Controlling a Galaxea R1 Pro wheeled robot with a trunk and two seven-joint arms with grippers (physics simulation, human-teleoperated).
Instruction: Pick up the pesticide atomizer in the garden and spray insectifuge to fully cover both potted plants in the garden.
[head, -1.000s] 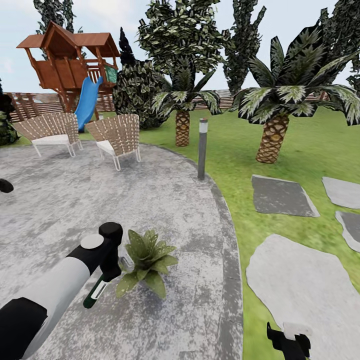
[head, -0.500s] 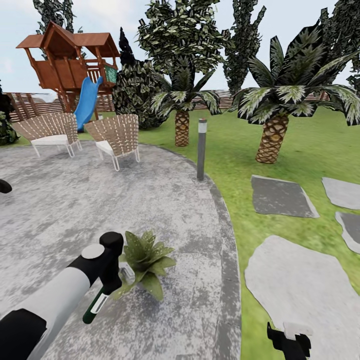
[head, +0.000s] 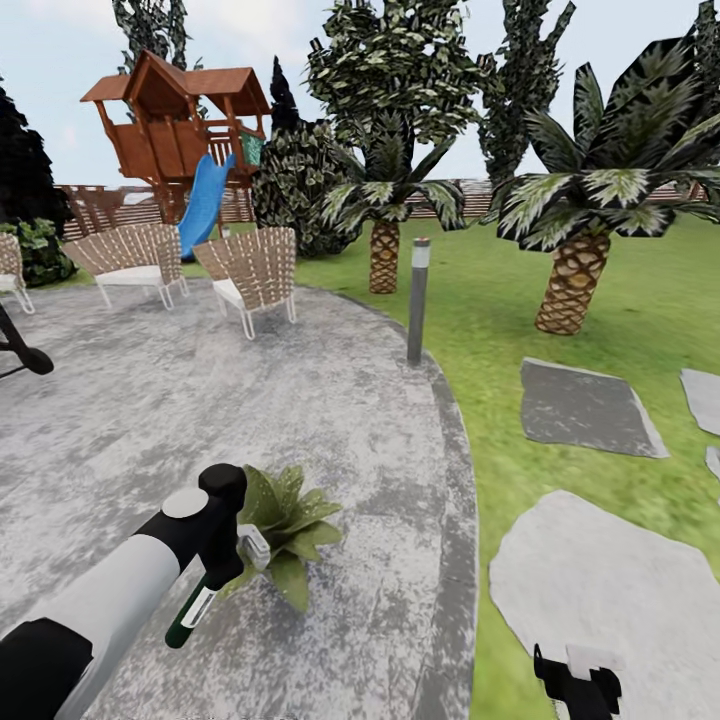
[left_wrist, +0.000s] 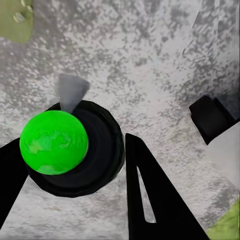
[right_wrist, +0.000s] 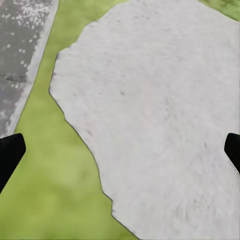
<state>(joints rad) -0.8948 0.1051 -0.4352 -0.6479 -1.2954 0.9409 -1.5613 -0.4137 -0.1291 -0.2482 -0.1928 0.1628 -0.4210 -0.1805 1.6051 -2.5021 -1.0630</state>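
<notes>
The left gripper (head: 222, 560) hangs low over the grey patio (head: 330, 420), its jaws closed around the sprayer (head: 193, 608), which it holds with its long axis tilted, the dark lower end slanting down toward seven o'clock and the white head (head: 252, 548) up by the jaws. In the left wrist view the sprayer (left_wrist: 75, 150) sits as a dark round body between the two black fingers (left_wrist: 150, 200), with a bright green ball on it and a faint grey cone at its edge. The potted plant (head: 280, 525) lies just beside the sprayer's head, at about two o'clock from the jaws, leaves nearly touching it, so the left arm is plainly the nearer one and looks well placed to spray. The right gripper (head: 578, 685) idles well apart at five o'clock, jaws spread wide and empty above a pale stepping stone (right_wrist: 160, 110) in the lawn (head: 600, 330).
</notes>
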